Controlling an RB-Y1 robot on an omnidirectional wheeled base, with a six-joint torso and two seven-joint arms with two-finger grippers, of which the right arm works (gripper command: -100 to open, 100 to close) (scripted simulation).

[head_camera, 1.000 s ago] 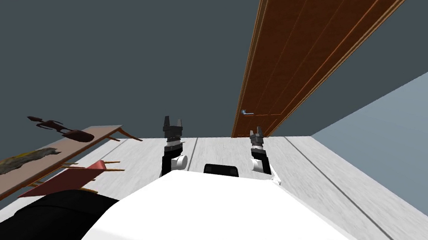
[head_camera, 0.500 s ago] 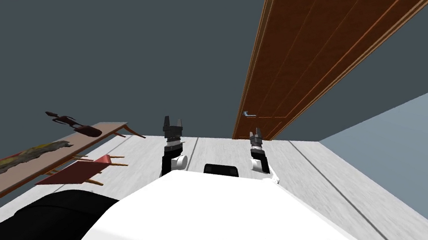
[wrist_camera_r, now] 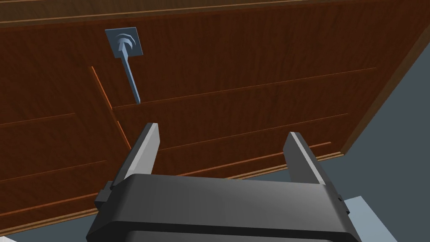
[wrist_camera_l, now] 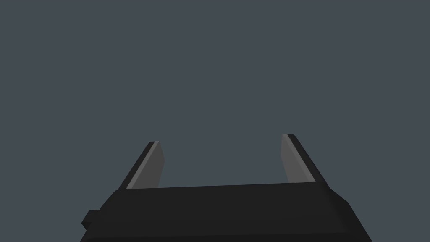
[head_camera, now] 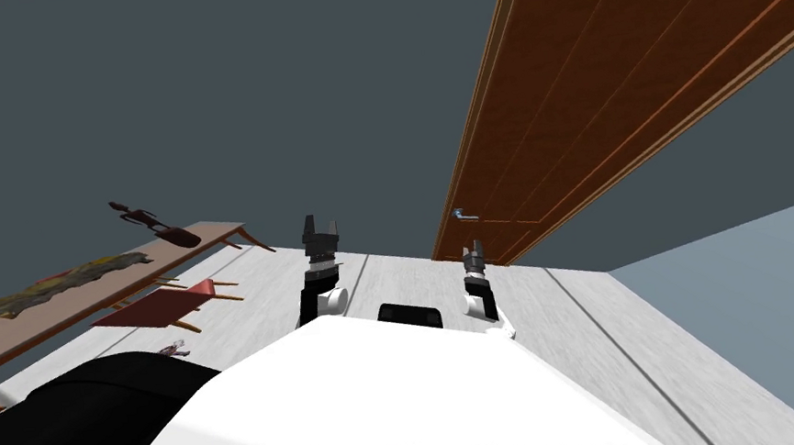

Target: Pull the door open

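My base has rolled closer to the door (head_camera: 610, 73), so its handle (wrist_camera_r: 128, 73) now lies near my wide-open right gripper (wrist_camera_r: 222, 130), untouched; the left gripper (wrist_camera_l: 221, 139), farther from the handle, also gapes.

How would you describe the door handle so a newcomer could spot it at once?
Find the big brown wooden door set in the dark grey wall. Near its edge sits the handle: a thin lever on a small square plate. It is the only blue-grey piece on the brown panels, ahead of the open right gripper.
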